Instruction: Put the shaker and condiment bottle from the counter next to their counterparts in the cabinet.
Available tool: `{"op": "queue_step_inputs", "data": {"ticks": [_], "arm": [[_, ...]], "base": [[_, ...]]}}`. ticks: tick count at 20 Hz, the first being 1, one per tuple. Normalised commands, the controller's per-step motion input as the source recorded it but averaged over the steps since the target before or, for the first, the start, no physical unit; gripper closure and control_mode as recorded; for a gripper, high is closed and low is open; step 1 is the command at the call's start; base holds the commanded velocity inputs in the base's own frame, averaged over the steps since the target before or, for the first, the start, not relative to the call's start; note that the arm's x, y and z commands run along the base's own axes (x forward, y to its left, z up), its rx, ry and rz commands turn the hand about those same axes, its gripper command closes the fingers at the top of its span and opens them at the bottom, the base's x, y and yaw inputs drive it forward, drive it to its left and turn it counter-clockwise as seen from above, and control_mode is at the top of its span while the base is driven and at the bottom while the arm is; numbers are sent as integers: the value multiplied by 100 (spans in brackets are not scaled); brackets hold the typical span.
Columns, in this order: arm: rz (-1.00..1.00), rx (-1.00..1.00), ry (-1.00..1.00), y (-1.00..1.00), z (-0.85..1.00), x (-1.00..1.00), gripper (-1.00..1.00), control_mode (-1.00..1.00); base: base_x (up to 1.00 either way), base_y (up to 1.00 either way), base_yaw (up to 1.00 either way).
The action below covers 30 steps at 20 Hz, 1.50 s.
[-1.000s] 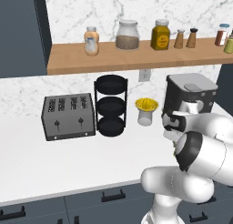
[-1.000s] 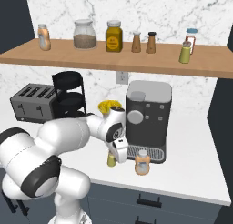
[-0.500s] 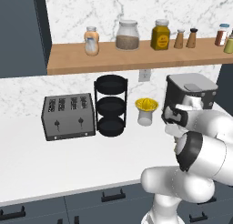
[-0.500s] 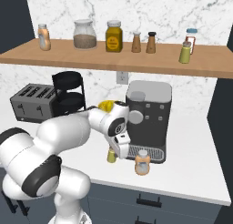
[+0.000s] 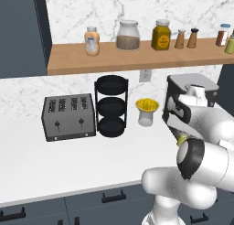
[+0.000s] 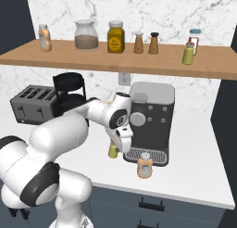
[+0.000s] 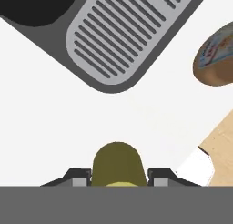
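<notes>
My gripper (image 6: 121, 142) is shut on the shaker (image 6: 112, 151), a small yellow-green cylinder held just above the counter (image 6: 194, 167) in front of the coffee machine. From the hand camera the shaker (image 7: 118, 160) sits between the two fingertips of the gripper (image 7: 118, 176). From the left the gripper (image 5: 176, 127) has the shaker (image 5: 182, 139) under it. The condiment bottle (image 6: 145, 165) stands on the counter to the right, also the brownish condiment bottle (image 7: 216, 54). On the cabinet shelf (image 6: 92, 59) the twin shaker (image 6: 188, 53) stands at the right and the twin bottle (image 6: 44, 37) at the left.
A dark coffee machine (image 6: 150, 116) with a slatted drip tray (image 7: 120, 36) stands right behind the gripper. A toaster (image 5: 68, 116), a black tiered rack (image 5: 111, 105) and a yellow juicer (image 5: 146, 110) line the back wall. Jars and brown wooden shakers (image 6: 146, 42) fill the shelf's middle.
The gripper has risen a little with the shaker in it, lifting it off the counter. The condiment bottle has stayed put.
</notes>
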Motion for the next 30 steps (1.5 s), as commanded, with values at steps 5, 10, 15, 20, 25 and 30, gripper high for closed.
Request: {"op": "queue_step_inputs", "data": {"ticks": [5, 10, 15, 20, 25, 30], "arm": [[0, 0, 1, 0, 54, -11, 100, -100], [0, 1, 0, 0, 57, -14, 100, -100], [0, 1, 0, 0, 55, -10, 100, -100], [0, 2, 0, -5, 67, -7, 100, -100], [0, 0, 0, -4, 72, -9, 100, -100], [0, 0, 0, -8, 63, -9, 100, -100]], "base": [[0, 0, 0], [0, 0, 0], [0, 0, 0], [0, 0, 0], [0, 0, 0], [0, 0, 0]]}}
